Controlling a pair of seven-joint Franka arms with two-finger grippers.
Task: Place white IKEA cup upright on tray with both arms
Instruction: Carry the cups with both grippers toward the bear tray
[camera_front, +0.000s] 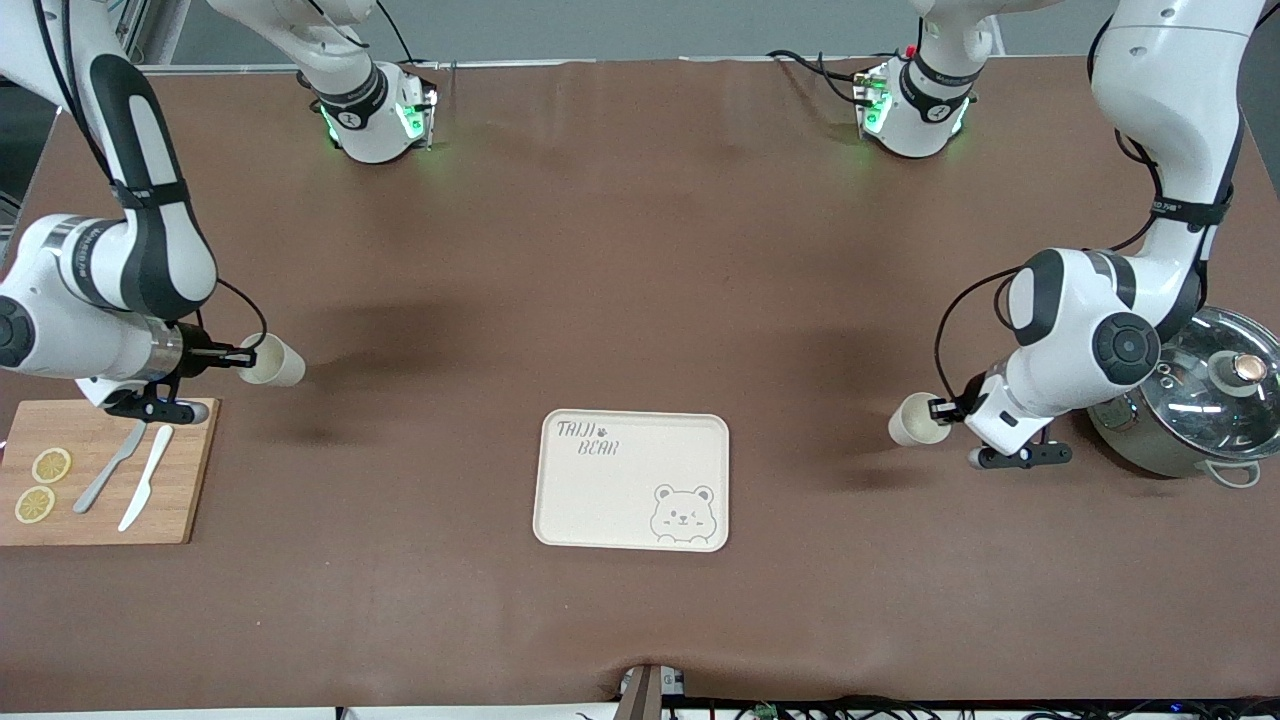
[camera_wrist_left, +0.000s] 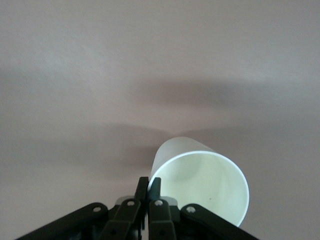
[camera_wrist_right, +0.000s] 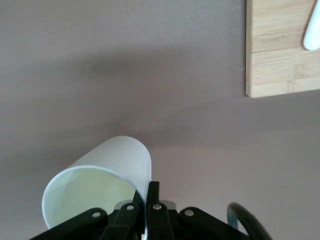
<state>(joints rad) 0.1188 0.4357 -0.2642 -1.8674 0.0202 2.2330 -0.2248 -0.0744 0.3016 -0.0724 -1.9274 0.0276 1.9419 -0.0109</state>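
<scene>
Claws each pinch a cup: my left claw (camera_front: 937, 409) its cup (camera_front: 914, 420), my right claw (camera_front: 232, 357) its own cup (camera_front: 272, 360), over the brown table (camera_front: 640, 260).

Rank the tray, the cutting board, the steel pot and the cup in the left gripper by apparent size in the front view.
1. Cutting board, partly cut off, and tray: look alike, unranked.
2. Steel pot, partly hidden by the left arm.
3. Cup, held sideways by the left gripper.

Cream rectangular tray (camera_front: 632, 480), rounded corners, raised rim, "TAIJI BEAR" and bear face printed, flat on table, nothing on it; two white cups, one (camera_front: 272, 360) (camera_wrist_right: 97, 187) tilted sideways in right gripper (camera_front: 240, 358) (camera_wrist_right: 146, 200) beside the tray's right-arm end; other (camera_front: 915, 420) (camera_wrist_left: 200, 185) likewise in left gripper (camera_front: 945, 410) (camera_wrist_left: 148, 192)
</scene>
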